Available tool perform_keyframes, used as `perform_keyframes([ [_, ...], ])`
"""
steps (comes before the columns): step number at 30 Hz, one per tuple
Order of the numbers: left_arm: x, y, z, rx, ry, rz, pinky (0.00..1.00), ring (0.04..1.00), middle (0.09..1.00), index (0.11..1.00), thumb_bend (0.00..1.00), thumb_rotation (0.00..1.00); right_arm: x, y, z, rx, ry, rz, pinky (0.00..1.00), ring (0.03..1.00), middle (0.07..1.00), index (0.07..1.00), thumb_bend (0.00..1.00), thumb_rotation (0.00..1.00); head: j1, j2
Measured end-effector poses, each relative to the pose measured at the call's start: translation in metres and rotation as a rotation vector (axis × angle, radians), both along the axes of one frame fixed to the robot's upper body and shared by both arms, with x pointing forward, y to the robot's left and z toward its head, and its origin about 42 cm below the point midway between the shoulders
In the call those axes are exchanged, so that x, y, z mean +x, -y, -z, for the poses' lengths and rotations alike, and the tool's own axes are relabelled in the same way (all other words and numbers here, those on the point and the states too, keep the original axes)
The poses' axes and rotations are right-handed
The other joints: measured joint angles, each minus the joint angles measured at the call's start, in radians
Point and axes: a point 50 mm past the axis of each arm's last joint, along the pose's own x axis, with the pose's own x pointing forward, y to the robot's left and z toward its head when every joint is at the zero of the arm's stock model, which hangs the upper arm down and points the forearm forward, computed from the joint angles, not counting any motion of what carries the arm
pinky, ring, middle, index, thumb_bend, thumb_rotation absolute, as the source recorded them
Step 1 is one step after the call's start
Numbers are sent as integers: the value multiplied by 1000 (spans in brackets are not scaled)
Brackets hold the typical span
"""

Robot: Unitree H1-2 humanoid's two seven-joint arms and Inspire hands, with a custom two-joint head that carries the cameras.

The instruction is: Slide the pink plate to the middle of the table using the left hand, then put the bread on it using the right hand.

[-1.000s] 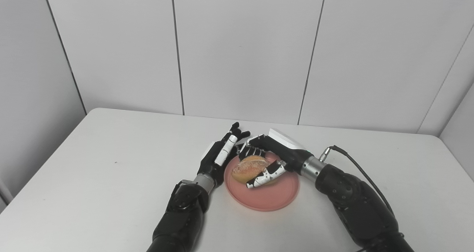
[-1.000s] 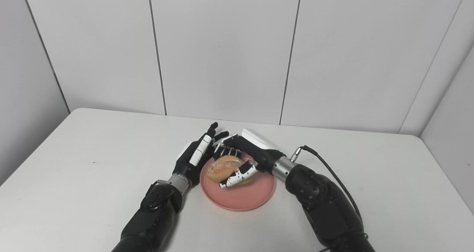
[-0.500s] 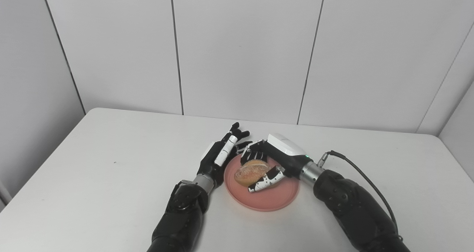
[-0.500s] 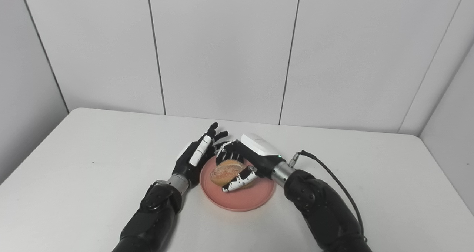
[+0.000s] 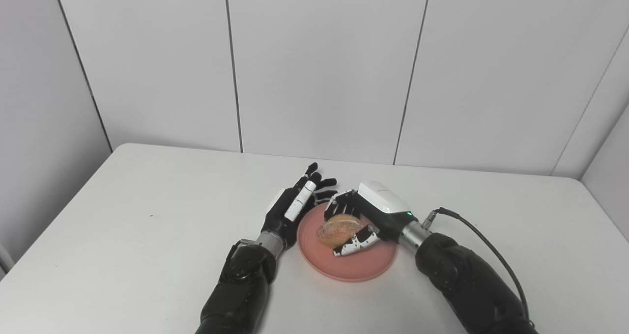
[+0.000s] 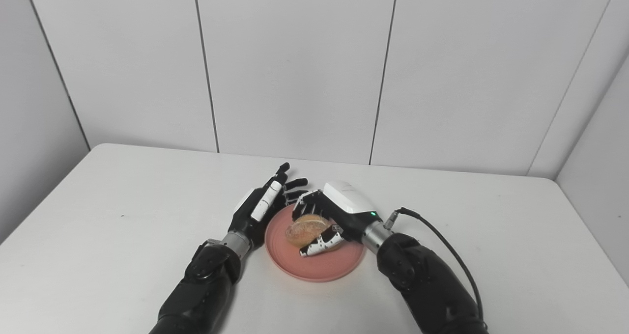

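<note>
- Left eye view: the pink plate [image 5: 347, 267] sits near the middle of the table [image 5: 123, 216], already between the two arms.
- Bread [image 5: 338, 227] lies over the plate's far half, toward its 11 o'clock. Whether its underside touches the plate cannot be told.
- Right hand [image 5: 361, 216] is closed around the bread: fingers [image 5: 341, 205] curl over the far side and the thumb presses the near side. The bread's long axis runs roughly 9 to 3 o'clock, across that hold.
- Left hand [image 5: 295, 204] stands at the plate's 9 to 10 o'clock edge, fingers spread, holding nothing. Contact with the rim cannot be confirmed.
- Key relation: the bread is directly inside the right hand and above the plate, so in my judgement only a release and a withdrawal toward 3 o'clock remain.
- Risk, as judged: the bread sits off-centre toward the left hand, and the thumb could drag it on opening.
</note>
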Motion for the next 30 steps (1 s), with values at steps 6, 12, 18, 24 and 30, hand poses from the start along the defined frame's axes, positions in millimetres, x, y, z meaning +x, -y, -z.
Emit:
perform_keyframes([
  [6,-1,0,0,10,-4,2,734,700,771,998,804,768,0,1,-1,-7,24,10,717,761,779,657,985,258,-2,0],
  [12,-1,0,0,5,-7,-2,724,712,761,1000,798,769,-5,0,-5,-12,55,20,822,851,857,745,1000,309,-3,3],
  [18,-1,0,1,3,-3,-10,797,782,829,1000,795,768,-6,8,-5,-23,59,27,845,875,870,763,1000,319,-3,2],
  [24,0,-1,1,13,0,-46,855,840,888,986,820,779,-7,10,-9,-12,72,25,842,876,872,769,1000,321,-6,0],
  [30,-1,0,0,33,15,-63,958,944,961,999,788,783,-7,16,-12,39,86,45,808,850,853,765,1000,356,-6,0],
])
